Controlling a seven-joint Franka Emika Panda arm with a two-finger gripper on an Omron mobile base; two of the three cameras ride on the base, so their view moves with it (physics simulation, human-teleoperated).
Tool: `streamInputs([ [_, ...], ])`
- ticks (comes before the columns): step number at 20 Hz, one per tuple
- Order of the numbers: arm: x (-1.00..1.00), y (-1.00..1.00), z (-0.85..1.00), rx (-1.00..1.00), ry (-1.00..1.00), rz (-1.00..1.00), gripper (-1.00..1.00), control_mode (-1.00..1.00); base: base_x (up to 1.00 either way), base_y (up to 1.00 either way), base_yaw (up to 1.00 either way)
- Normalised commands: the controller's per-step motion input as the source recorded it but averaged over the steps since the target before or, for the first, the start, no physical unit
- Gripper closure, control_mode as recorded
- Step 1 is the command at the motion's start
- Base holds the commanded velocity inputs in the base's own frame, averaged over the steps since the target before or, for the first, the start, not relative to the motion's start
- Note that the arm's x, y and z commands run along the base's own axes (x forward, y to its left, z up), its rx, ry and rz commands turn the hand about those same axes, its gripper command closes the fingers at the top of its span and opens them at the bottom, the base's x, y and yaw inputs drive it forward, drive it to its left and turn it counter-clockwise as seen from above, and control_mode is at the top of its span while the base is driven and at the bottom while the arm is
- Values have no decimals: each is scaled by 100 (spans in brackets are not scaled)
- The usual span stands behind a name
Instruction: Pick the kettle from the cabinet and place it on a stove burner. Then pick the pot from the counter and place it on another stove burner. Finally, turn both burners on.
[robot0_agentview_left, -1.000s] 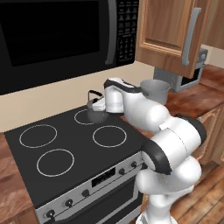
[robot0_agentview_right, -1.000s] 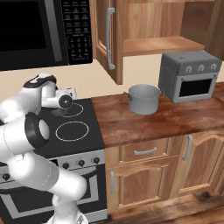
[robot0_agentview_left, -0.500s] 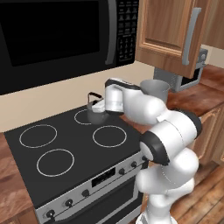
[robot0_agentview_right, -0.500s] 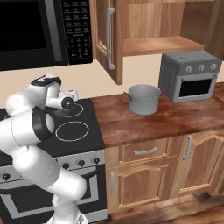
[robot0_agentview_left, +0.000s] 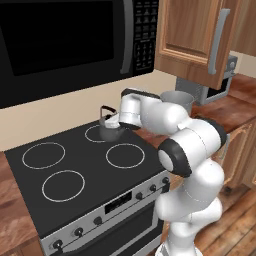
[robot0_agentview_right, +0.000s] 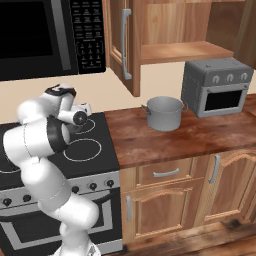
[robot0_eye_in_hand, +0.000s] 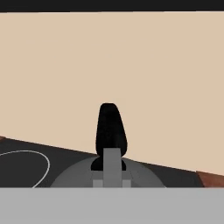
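Gripper (robot0_agentview_left: 111, 118) pinched tight on the grey upright of the kettle's handle – kettle directly beneath, on the rear burner (robot0_agentview_left: 100, 134); pot (robot0_agentview_right: 164, 113) well off to the right, on the counter (robot0_agentview_right: 200, 137).

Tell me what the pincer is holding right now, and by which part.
The pincer is shut on the kettle, gripping its arched handle by the grey upright below the black top, over the back right burner of the cooktop.

Kettle (robot0_agentview_left: 107, 131) on rear right burner (robot0_agentview_left: 101, 133) of cooktop (robot0_agentview_left: 75, 165), gripper (robot0_agentview_left: 113, 120) at its handle; pot (robot0_agentview_right: 164, 113) on counter (robot0_agentview_right: 190, 135) right of cooktop; toaster oven (robot0_agentview_right: 216, 86) right of pot; open cabinet (robot0_agentview_right: 170, 35) above; microwave (robot0_agentview_left: 70, 45) over cooktop
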Motion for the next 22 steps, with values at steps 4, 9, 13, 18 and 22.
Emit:
streamInputs([
  [4, 24, 8, -5, 0, 0, 0, 100, -100, 0, 0, 0],
  [9, 22, 8, -7, 0, 0, 0, 100, -100, 0, 0, 0],
  [13, 22, 5, -9, 0, 0, 0, 100, -100, 0, 0, 0],
  [18, 24, 5, -12, 0, 0, 0, 100, -100, 0, 0, 0],
  [22, 22, 4, -12, 0, 0, -1, 100, -100, 0, 0, 0],
])
